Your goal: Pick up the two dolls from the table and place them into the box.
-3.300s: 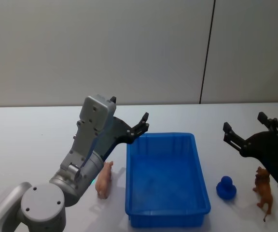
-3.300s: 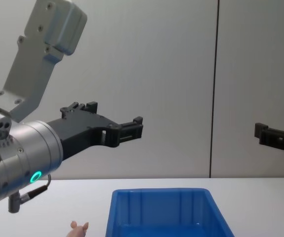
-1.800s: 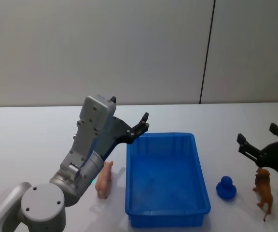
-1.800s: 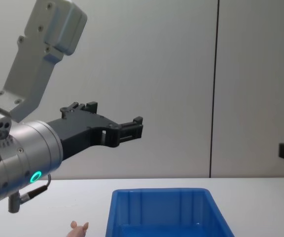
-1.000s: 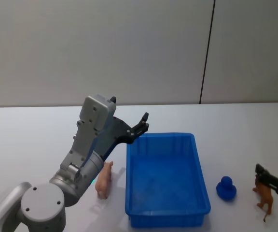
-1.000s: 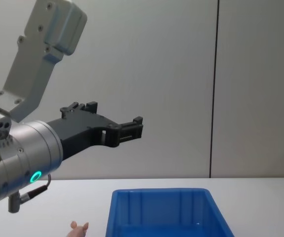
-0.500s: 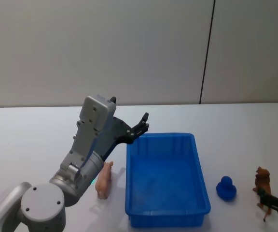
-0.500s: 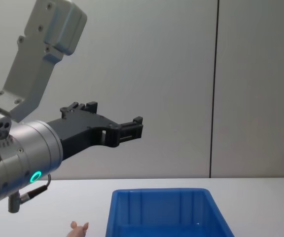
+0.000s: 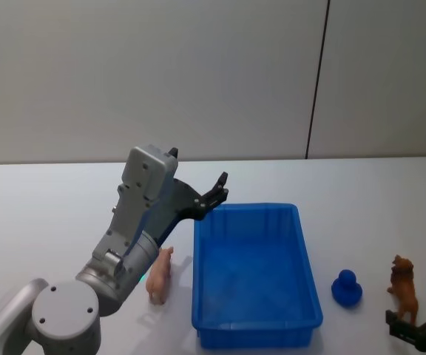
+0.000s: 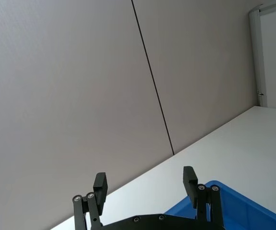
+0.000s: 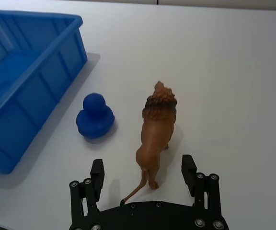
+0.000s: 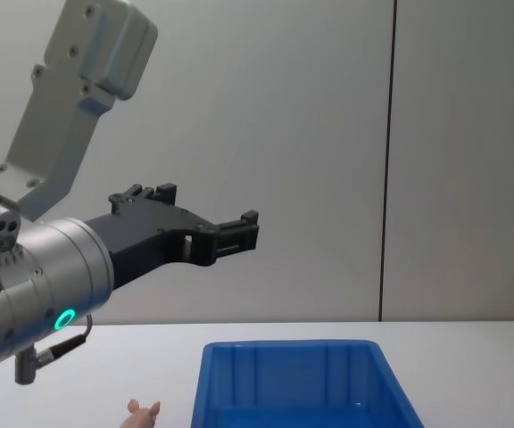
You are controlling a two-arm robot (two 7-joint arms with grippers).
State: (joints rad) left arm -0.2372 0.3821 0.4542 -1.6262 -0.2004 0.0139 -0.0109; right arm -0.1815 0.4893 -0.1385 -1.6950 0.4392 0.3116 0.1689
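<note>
Head view, for progress: nothing yet inside the box [image 9: 246, 208], bare blue floor from wall to wall. None of the two dolls placed, by that showing; both pickups and both drops left to do.

Pig [image 9: 159, 274] standing on the table [image 9: 43, 214], just beside the box's left wall, outside it, untouched. Lion [image 9: 404, 290] upright on the table, well to the right of the box, with a blue duck [image 9: 346, 287] between the two, nearer the box.

Right gripper [image 9: 414, 312] low at the near right corner, close behind the lion. From the right wrist view: right gripper [image 11: 143, 165] spread wide, fingers [image 11: 97, 168] on either side of the lion's [image 11: 156, 129] hind legs and tail, apart from it, nothing held. Reads as the approach for a first grasp, with no closing yet. Blue duck [image 11: 95, 117] clear of the fingers, near the box wall [image 11: 37, 72].

Left gripper [image 9: 218, 188] raised over the box's far left corner, parted, empty. Left wrist view likewise: left gripper [image 10: 143, 179] wide apart with nothing between, box rim just beyond. Judged idle for now, with the pig on that side as its likely job.

No brand, label or writing readable anywhere. Nearest thing to a marking: a green ring [image 12: 63, 319] glowing on the left arm in the chest view.
</note>
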